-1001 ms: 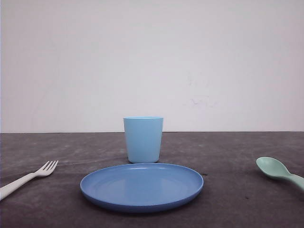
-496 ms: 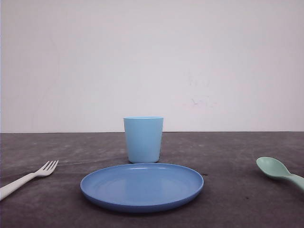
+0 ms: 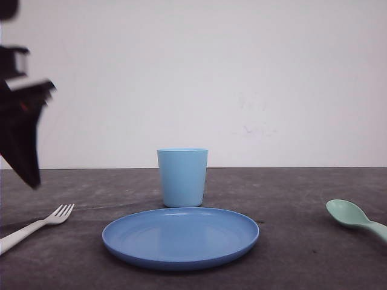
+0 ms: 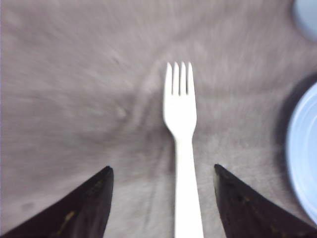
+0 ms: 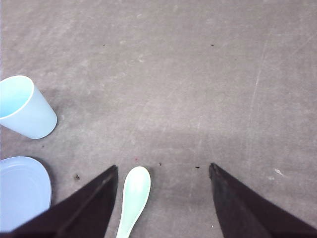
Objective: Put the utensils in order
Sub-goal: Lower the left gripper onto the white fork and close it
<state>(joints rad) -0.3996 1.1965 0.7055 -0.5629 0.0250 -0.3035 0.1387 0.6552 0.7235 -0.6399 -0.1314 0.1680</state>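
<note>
left gripper (image 4: 161,198): black tapered fingers | right gripper (image 5: 163,198): black tapered fingers

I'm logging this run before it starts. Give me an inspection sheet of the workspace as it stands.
Surface: dark grey table, scuffed, a few small specks.
Job's things: white fork lying flat at the left, tines pointing away from the robot; mint-green spoon lying flat at the right, bowl up.
Clutter: blue plate at centre, nothing on it; light blue cup upright behind it.
Grippers: left claw open above the fork handle; right claw open above the spoon; neither touches.
Cables: nothing seen.
Surroundings: plain white wall.
</note>
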